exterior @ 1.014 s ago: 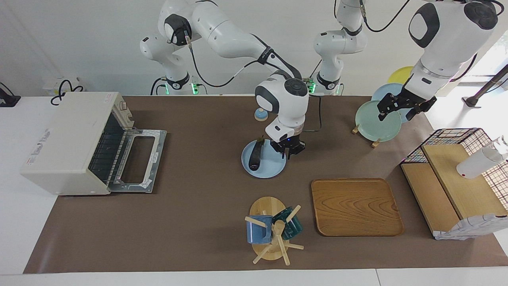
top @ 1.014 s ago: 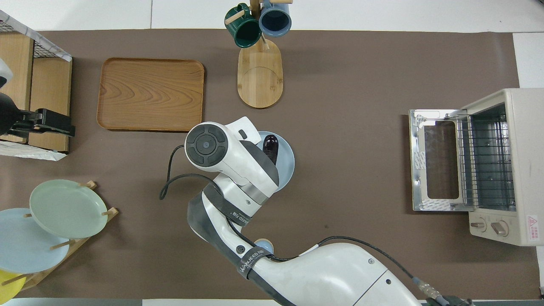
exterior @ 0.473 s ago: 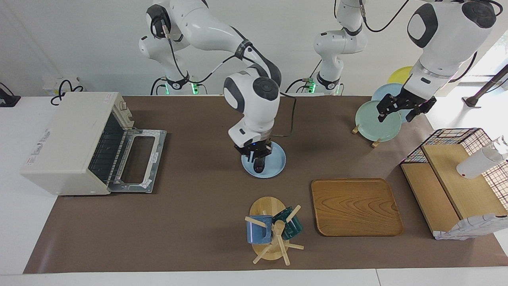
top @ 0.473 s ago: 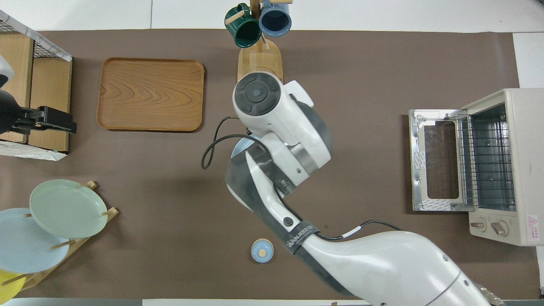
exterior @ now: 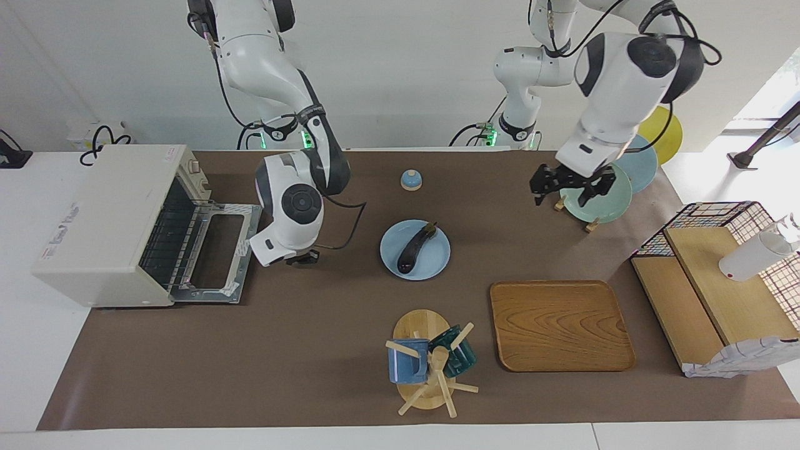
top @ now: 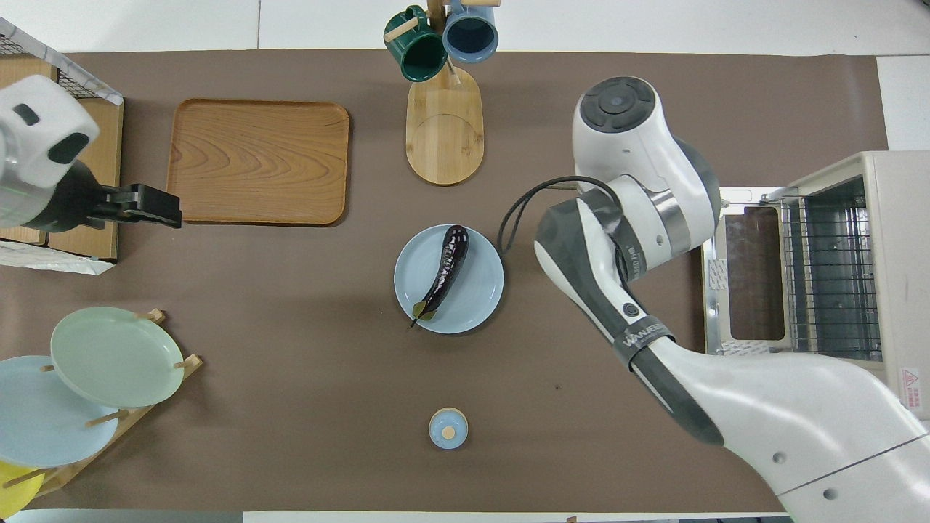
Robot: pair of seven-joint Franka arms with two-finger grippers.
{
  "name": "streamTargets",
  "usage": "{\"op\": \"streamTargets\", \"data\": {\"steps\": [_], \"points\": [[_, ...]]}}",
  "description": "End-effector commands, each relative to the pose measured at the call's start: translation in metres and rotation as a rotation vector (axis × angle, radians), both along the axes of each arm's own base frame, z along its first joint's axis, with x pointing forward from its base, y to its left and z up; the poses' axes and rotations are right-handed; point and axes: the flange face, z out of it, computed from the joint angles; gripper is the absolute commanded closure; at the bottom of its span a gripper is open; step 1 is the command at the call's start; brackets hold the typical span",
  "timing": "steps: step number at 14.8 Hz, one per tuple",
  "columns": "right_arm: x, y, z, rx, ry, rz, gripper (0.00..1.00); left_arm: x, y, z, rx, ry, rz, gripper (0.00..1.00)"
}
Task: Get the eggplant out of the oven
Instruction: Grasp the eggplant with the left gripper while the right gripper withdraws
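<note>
The dark purple eggplant (exterior: pixel 414 246) lies slantwise on a light blue plate (exterior: pixel 437 262) at the middle of the table; it also shows in the overhead view (top: pixel 445 269). The cream-white oven (exterior: pixel 106 219) stands at the right arm's end, its door (exterior: pixel 215 250) dropped open and its rack bare. My right gripper (exterior: pixel 304 257) hangs low beside the open door, holding nothing; its hand hides it in the overhead view. My left gripper (exterior: pixel 561 192) is open and empty, raised beside the plate rack.
A mug tree (exterior: pixel 431 362) with two mugs and a wooden tray (exterior: pixel 561 325) lie farther from the robots than the plate. A plate rack (exterior: pixel 594 194), a wire basket (exterior: pixel 719 275) and a white bottle (exterior: pixel 756 253) are at the left arm's end. A small blue knob (exterior: pixel 410 180) sits near the robots.
My right gripper has left the plate and swung to the oven's open door. The eggplant stays on the plate, turned slantwise. My left arm has shifted toward the table's middle.
</note>
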Motion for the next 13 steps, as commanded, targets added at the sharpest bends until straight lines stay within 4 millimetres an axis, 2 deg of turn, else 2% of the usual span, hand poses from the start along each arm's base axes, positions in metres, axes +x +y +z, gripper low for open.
{"op": "streamTargets", "data": {"steps": [1, 3, 7, 10, 11, 13], "points": [[-0.023, -0.015, 0.005, -0.012, 0.006, 0.055, 1.0, -0.01, -0.078, -0.042, -0.017, -0.013, 0.001, 0.0], [-0.022, -0.028, 0.003, -0.034, 0.01, 0.066, 1.0, -0.03, -0.135, -0.077, -0.032, -0.03, -0.03, 0.0], [-0.023, -0.058, -0.004, -0.045, 0.021, 0.034, 1.0, -0.069, -0.194, -0.141, -0.07, -0.084, -0.151, 0.0], [-0.026, -0.059, -0.006, -0.041, 0.023, 0.05, 1.0, -0.085, -0.226, -0.177, -0.073, -0.083, -0.275, 0.0], [-0.025, -0.065, -0.006, -0.046, 0.027, 0.066, 1.0, -0.084, -0.23, -0.189, -0.078, -0.089, -0.286, 0.0], [-0.019, -0.073, -0.001, -0.076, 0.028, 0.116, 1.0, -0.089, -0.237, -0.202, -0.073, -0.082, -0.349, 0.0]]}}
